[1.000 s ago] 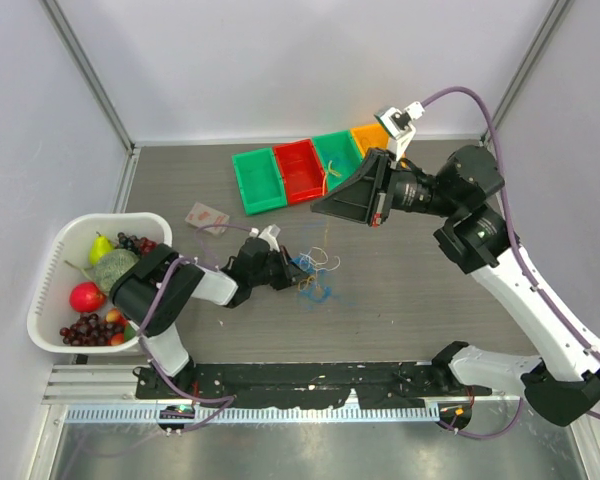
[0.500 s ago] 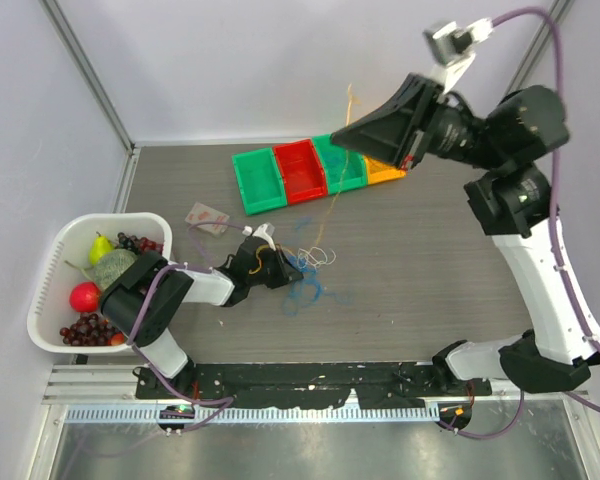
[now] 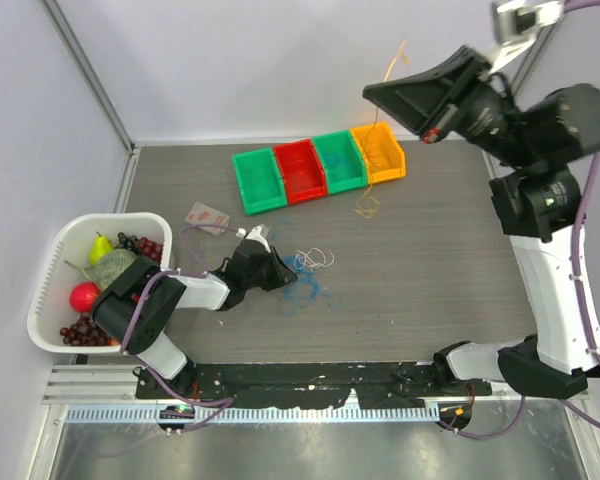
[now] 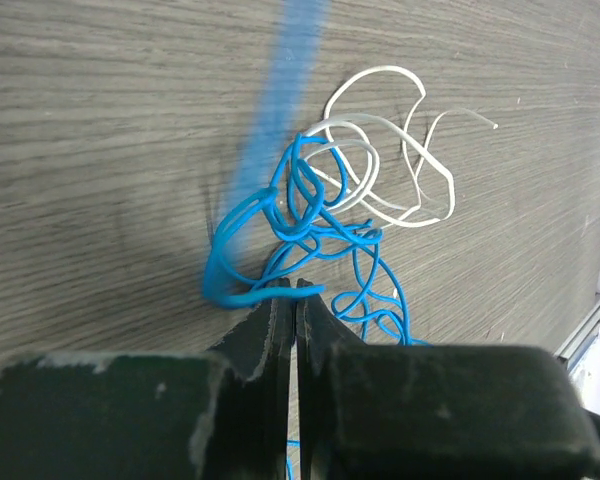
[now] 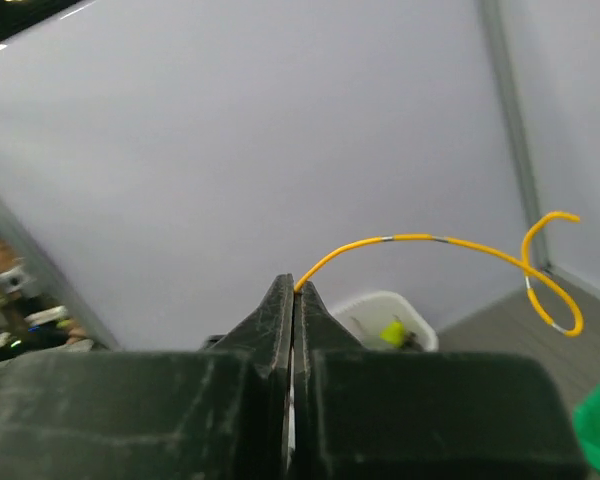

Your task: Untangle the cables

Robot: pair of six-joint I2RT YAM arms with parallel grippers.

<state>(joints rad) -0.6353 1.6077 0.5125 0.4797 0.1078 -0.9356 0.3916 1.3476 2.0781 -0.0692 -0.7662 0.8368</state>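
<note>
The left gripper [image 3: 278, 272], centre-left, is pinching the blue cable [image 4: 305, 205] as anchor; the right gripper [image 3: 370, 92], upper right, is pinching 1 orange-yellow cable [image 5: 430, 238], best drawn away slowly, watching for snags.

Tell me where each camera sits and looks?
Top: above and behind, looking down at the table; left arm and right arm show.
Left wrist: low, facing the blue cable pinched in the left gripper.
Right wrist: raised high, facing the wall; the right gripper pinches the orange cable.
Shared: top and left wrist both see the blue cable.
</note>
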